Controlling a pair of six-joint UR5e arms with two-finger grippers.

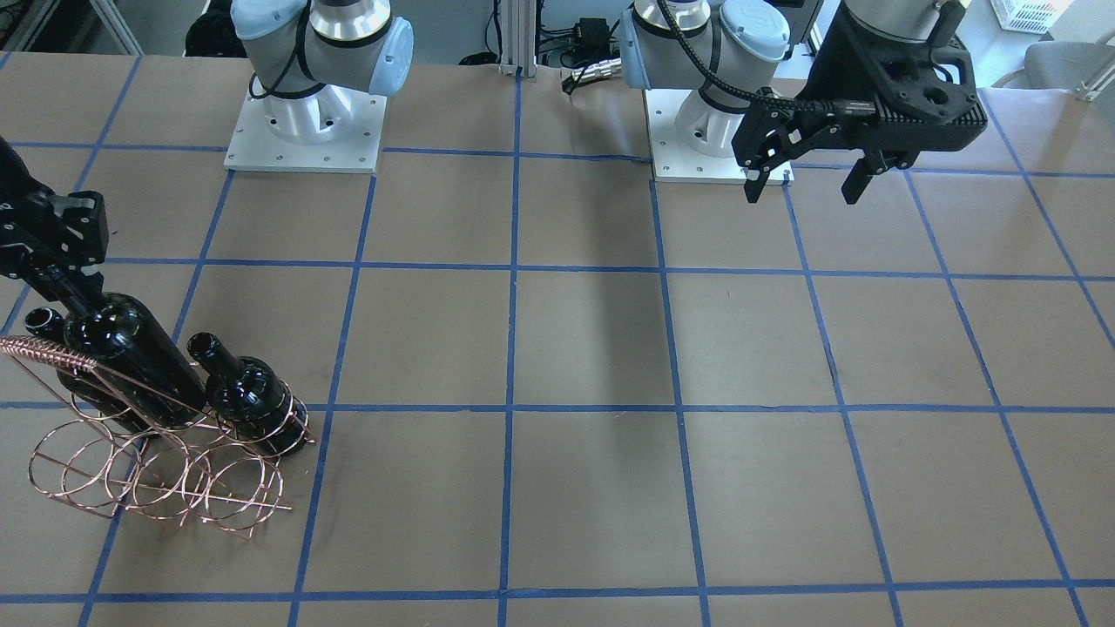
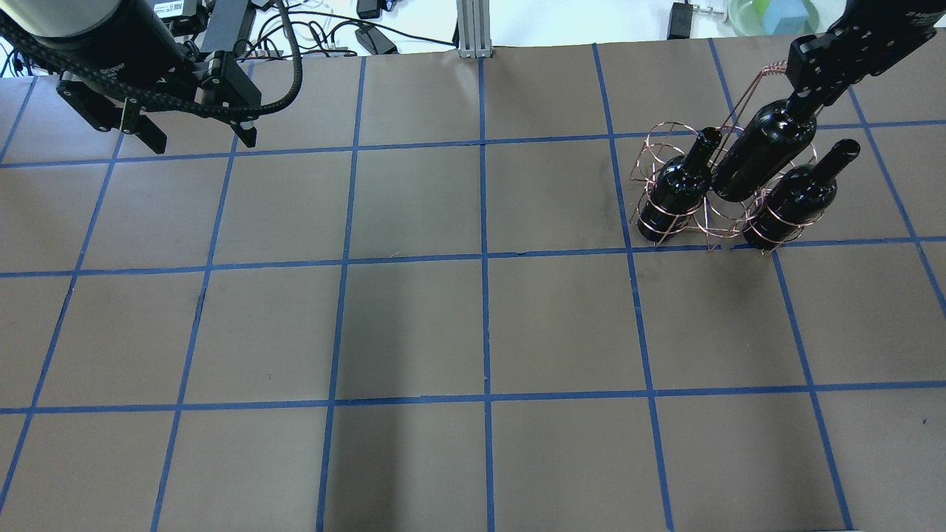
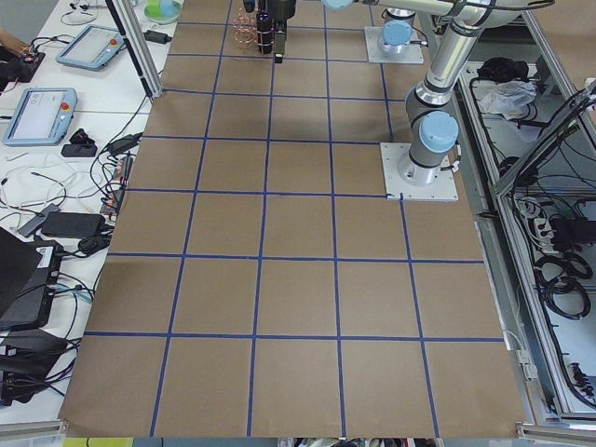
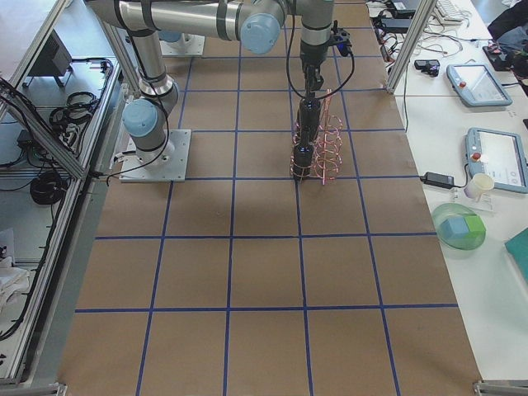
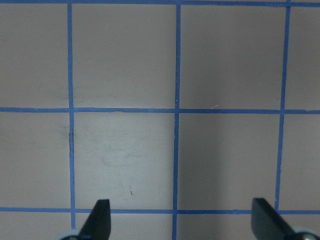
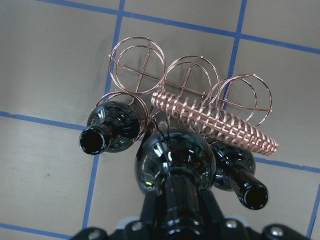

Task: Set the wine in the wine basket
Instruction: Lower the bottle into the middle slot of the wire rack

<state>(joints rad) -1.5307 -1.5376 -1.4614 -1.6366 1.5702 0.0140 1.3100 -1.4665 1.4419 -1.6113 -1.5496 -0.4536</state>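
Observation:
My right gripper (image 2: 804,103) is shut on the neck of a dark glossy wine bottle (image 2: 765,151) and holds it upright over the copper wire wine basket (image 1: 52,353). In the right wrist view this bottle (image 6: 175,160) hangs between two like bottles (image 6: 112,125) (image 6: 240,170) that stand in the basket's rings, beside its twisted handle (image 6: 215,122). I cannot tell whether the held bottle's base is inside a ring. My left gripper (image 1: 806,183) is open and empty, high above the table near its own base, far from the basket.
The table is brown with a blue tape grid (image 2: 484,258). The basket's row of three rings away from me (image 6: 190,80) holds nothing. The two arm bases (image 1: 305,122) (image 1: 706,131) stand at the robot's edge. Cables and a post (image 2: 471,29) lie beyond the far edge.

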